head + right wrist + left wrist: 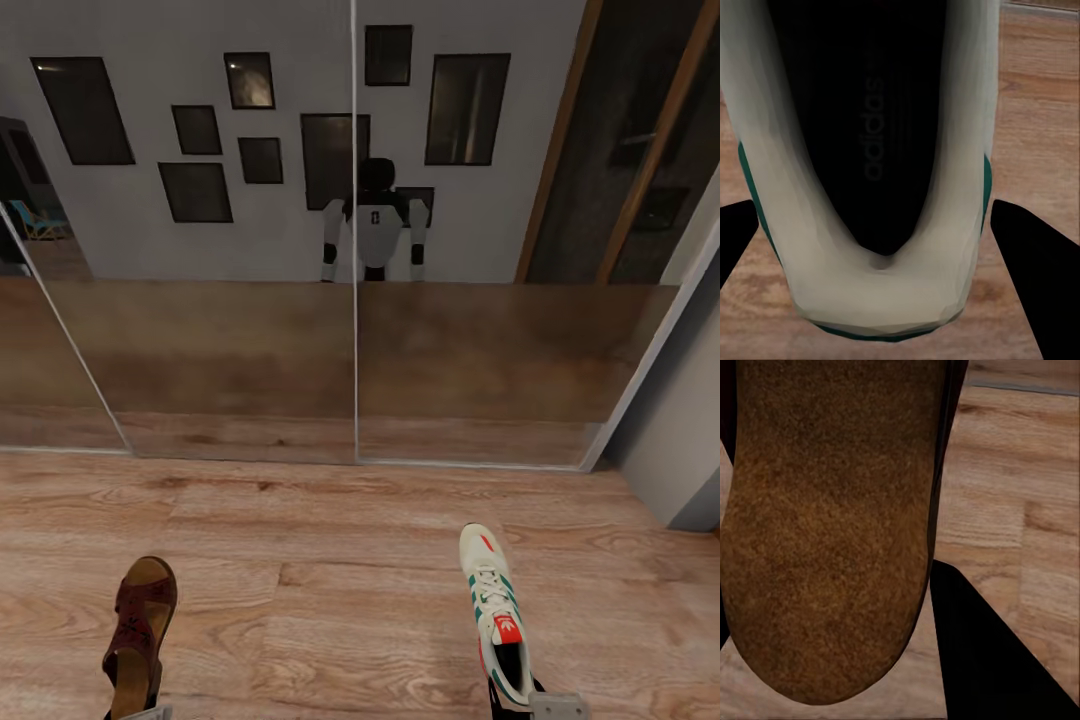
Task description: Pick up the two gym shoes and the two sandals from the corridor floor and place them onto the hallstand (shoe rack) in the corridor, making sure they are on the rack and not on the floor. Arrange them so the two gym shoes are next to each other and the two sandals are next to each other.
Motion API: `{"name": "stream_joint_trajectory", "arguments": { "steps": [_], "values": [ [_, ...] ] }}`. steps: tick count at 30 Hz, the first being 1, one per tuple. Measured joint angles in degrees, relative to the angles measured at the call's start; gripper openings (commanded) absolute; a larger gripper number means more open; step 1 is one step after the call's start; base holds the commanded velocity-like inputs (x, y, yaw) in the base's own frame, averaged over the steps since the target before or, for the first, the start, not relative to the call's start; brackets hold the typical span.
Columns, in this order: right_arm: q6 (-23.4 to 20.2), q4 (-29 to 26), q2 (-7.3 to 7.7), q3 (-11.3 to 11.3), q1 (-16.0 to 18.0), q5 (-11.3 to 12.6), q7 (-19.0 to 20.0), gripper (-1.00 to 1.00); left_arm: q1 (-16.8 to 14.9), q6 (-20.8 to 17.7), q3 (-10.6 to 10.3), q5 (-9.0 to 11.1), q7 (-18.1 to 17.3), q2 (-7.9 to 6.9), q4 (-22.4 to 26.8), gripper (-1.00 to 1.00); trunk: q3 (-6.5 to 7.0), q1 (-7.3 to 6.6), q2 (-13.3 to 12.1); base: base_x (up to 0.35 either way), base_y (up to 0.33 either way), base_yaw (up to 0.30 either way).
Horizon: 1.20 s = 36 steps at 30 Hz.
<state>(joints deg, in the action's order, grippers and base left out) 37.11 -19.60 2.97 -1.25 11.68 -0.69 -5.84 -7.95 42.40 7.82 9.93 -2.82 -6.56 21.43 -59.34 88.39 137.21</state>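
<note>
Reflected in the mirrored door, straddling its centre seam, the robot's head is a rounded black unit. Below the head, the trunk is pale grey-white, carries a small dark vertical marking at chest height, and narrows to a black waist. Each arm beside the trunk has a white shell ending in a black band.

The right gripper's housing is pale grey and angular. Its fingers are matte black, tapering wedges. The left gripper's finger has the same finish.
</note>
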Motion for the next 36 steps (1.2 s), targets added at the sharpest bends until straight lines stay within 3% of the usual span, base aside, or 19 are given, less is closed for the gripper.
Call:
{"name": "stream_joint_trajectory", "arguments": {
  "steps": [36],
  "values": [
    [0.0,0.0,0.00,0.0,0.0,0.0,0.0,-1.00,0.0,0.0,-0.1,0.0,0.0,0.05,0.2,-1.00,0.31,0.00,0.0,0.000,0.000,0.279]
  ]
}}
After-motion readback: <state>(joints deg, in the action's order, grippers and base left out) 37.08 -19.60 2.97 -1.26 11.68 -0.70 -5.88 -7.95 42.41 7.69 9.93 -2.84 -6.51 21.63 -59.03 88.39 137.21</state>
